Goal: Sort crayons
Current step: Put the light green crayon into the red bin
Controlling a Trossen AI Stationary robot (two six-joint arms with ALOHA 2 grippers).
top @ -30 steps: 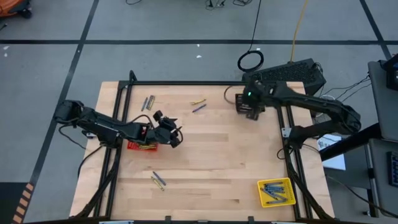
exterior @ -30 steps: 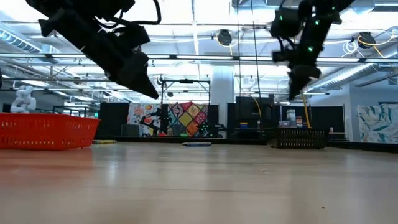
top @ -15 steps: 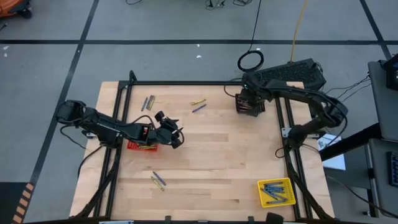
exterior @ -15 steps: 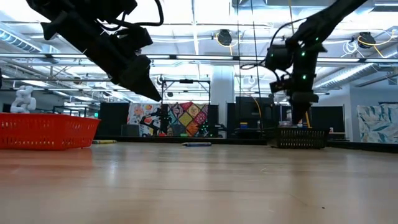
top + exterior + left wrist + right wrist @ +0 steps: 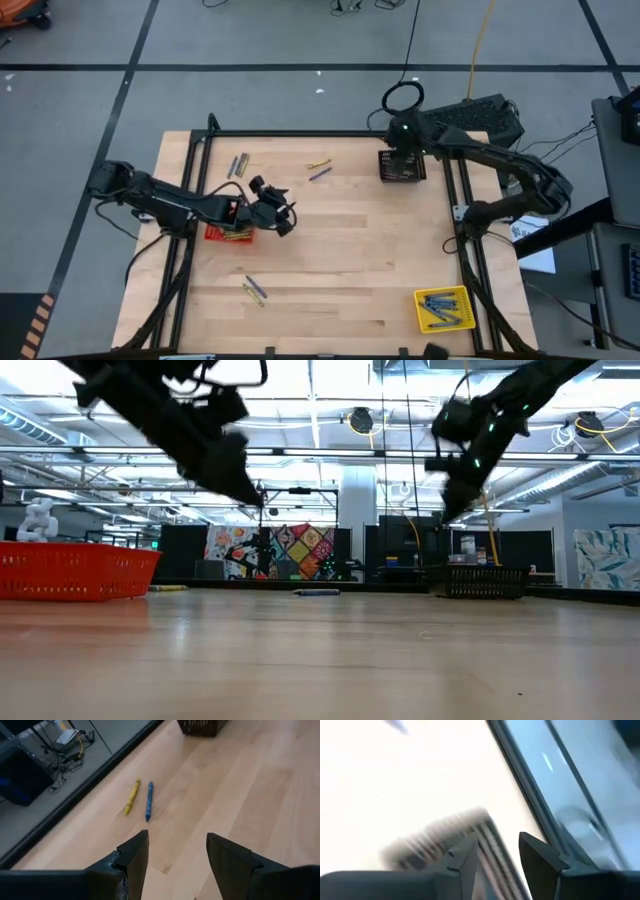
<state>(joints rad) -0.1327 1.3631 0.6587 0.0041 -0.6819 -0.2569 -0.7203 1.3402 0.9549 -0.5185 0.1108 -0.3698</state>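
A yellow crayon (image 5: 132, 796) and a blue crayon (image 5: 148, 800) lie side by side on the table (image 5: 240, 795), ahead of the left claw (image 5: 177, 857), its fingers spread and empty. The right claw (image 5: 497, 855), also parted, hangs above the black basket (image 5: 401, 166).

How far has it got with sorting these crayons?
Partly done. Blue crayons lie in the yellow basket, yellow ones in the red basket. Both the left gripper and right gripper are open and empty. Three loose groups remain: yellow and blue crayons, a yellow-and-blue pair, another pair.
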